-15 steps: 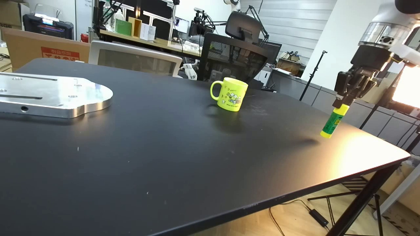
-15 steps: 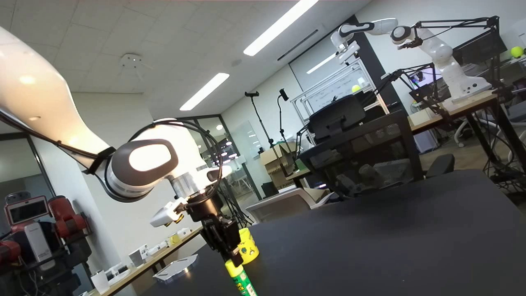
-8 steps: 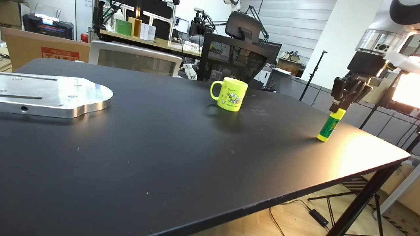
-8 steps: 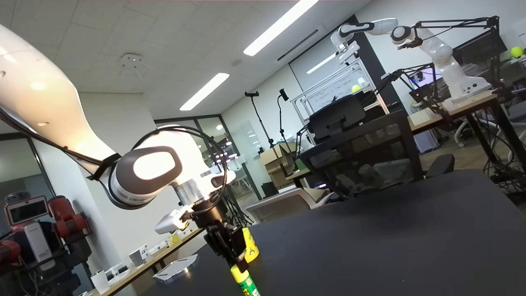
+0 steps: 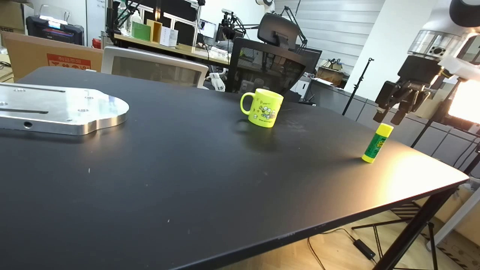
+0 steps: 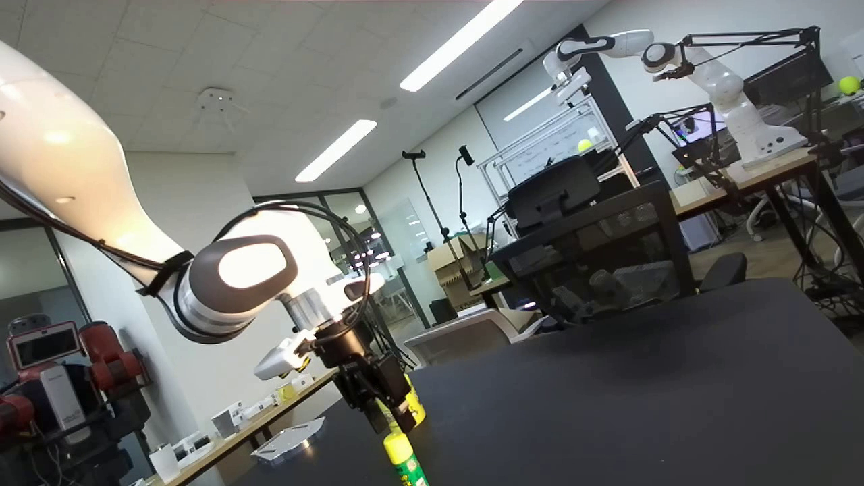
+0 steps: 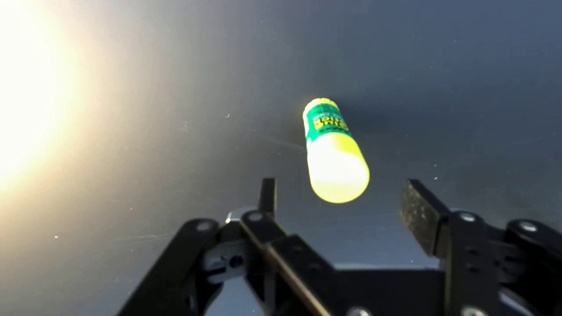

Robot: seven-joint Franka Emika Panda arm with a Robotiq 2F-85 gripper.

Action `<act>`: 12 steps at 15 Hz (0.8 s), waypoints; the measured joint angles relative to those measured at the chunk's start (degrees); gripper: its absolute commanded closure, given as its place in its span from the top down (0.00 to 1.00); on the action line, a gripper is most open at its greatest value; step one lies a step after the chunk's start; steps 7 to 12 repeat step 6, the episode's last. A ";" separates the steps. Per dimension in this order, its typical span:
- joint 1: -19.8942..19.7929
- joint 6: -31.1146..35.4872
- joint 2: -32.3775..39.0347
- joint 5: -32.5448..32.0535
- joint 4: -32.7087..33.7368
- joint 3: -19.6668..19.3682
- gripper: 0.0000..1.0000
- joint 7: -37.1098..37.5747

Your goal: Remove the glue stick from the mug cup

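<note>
- Two black fingers (image 7: 423, 215) on the tool (image 7: 342, 198), spread apart, wide gap btwn them.
- Glue stick (image 5: 377, 143) is out of the mug cup (image 5: 265, 108), standing on end on the dark desk (image 5: 210, 180), near the edge at pic right in an exterior view.
- Tool hangs over glue stick; tips just above its yellow upper end. Wrist view: space on both sides of it, so tool & stick apart.
- Glue stick detail: yellow top & bottom, green label w/ yellow lettering, upside down in wrist view. Shadow on desk beside its base. Lower part cut off by frame in an exterior view.
- Stick looks slanted in both exterior views, but mug cup & bkgd do too.
- Mug cup: bright yellow-grn, upright on desk, well apart from glue stick. Cartoon print on side; handle toward pic left. Partly hidden behind tool in an exterior view.
- Metal plate (image 5: 63, 108): silver, w/ holes & slots, flat on desk, well apart from mug cup.
- Robot arm (image 6: 216, 277): white w/ grey joint cover, enters from pic upper left in an exterior view.
- Strong glare (image 5: 423, 180) on desk nr glue stick; also at pic left, wrist view.
- Bkgd, behind desk: black mesh chair (image 5: 268, 62), pale-framed chair (image 5: 153, 67), cardboard box (image 5: 30, 52) w/ red label.
</note>
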 measured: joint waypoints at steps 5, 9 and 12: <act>1.24 -0.98 -3.33 -2.19 -0.81 0.15 1.00 3.18; 1.50 -1.43 -3.50 -2.22 -0.82 0.30 1.00 3.34; 1.50 -1.43 -3.50 -2.22 -0.82 0.30 1.00 3.34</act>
